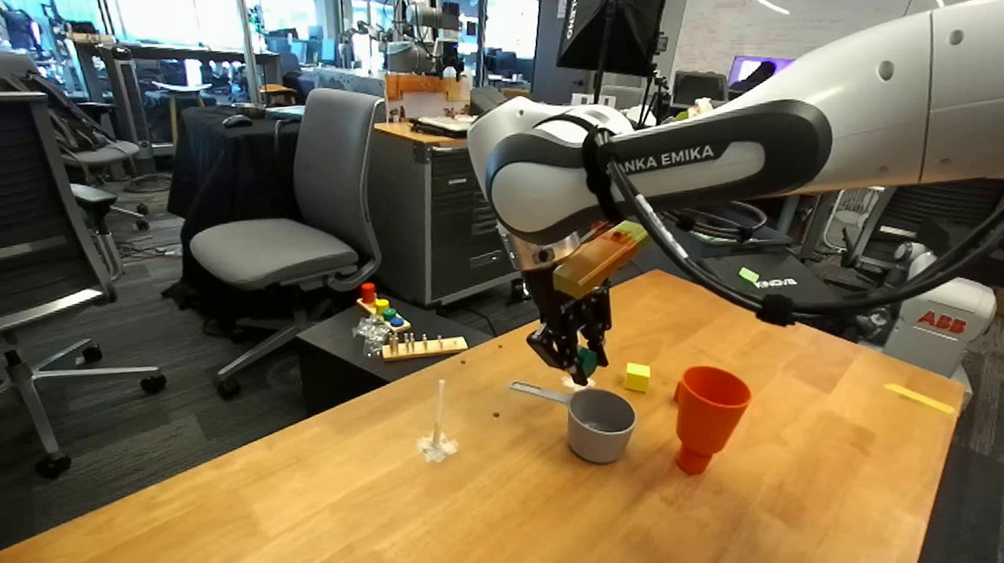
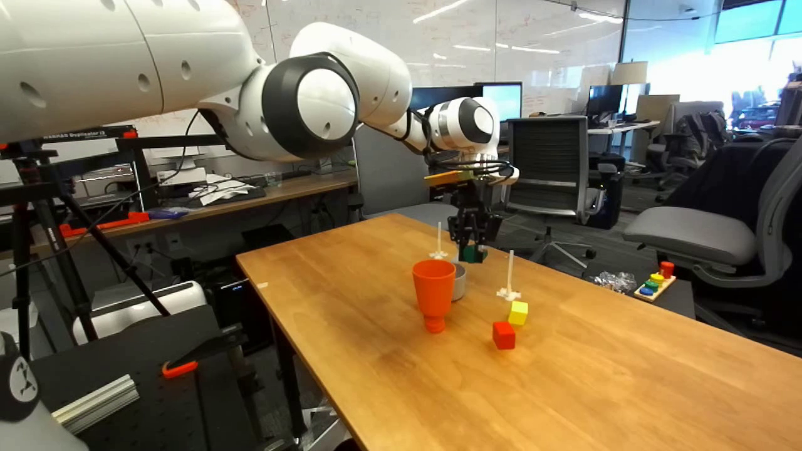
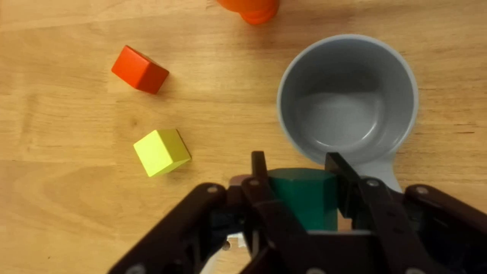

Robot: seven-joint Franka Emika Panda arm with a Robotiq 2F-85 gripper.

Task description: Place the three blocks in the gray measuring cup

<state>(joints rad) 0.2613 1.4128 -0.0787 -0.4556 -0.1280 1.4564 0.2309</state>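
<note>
Handle (image 1: 538, 392): joined to the gray cup (image 1: 599, 447); an exterior view shows its full length, while the wrist view shows only its root beside the gripper (image 3: 296, 163).
Gray cup: upright on the table (image 2: 564, 388); the wrist view looks down to its floor, and the red cup (image 2: 433, 291) hides part of it in an exterior view.
Red cup: whole in both exterior views; only its foot shows in the wrist view.
Red block (image 2: 504, 336): on the table, seen in all three views, though only a sliver shows beside the red cup in an exterior view.
Yellow block (image 3: 161, 152): on the table in all three views, near the red block; the wrist view makes the gap plain.
Sticks (image 2: 510, 275): a pair stands on the table in an exterior view.
Gripper: drawn in narrow, its fingers (image 3: 259, 167) clasping the green block (image 3: 312, 194).
Green block: between the fingers, off the table, near the gray cup; the wrist view puts it just outside the rim, on the handle side.
Other blocks: apart from the fingers; in the wrist view yellow lies left of them, red farther off, up and to the left.
</note>
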